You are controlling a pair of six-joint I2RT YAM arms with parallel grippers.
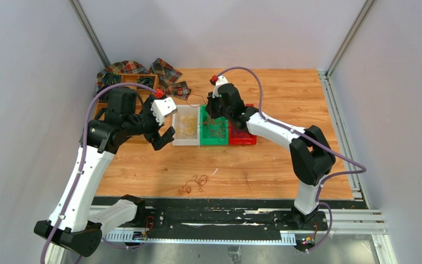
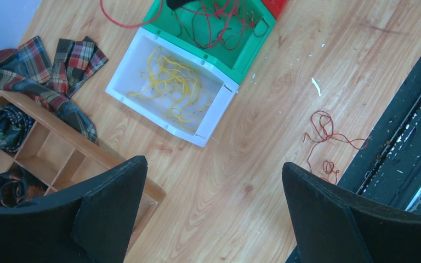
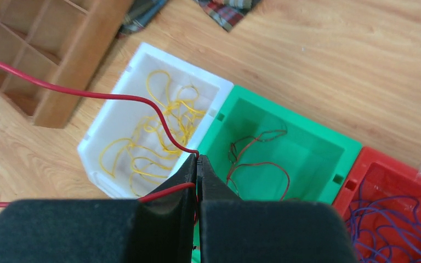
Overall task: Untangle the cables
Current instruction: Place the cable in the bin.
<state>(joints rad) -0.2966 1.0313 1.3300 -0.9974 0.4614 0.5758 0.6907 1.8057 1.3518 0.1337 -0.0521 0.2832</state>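
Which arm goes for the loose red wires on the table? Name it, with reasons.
Left. The left gripper, jaws open and empty, has the loose red wires in its wrist view; the right gripper has jaws shut on a red wire.

My top view looked down from above and behind the near edge, over the whole table [image 1: 286, 165]. The left wrist view hung high, facing down past its fingers [image 2: 109, 208]. The right wrist view sat much closer, facing down. All three shared the white bin [image 2: 153, 116] and green bin [image 3: 307, 159].
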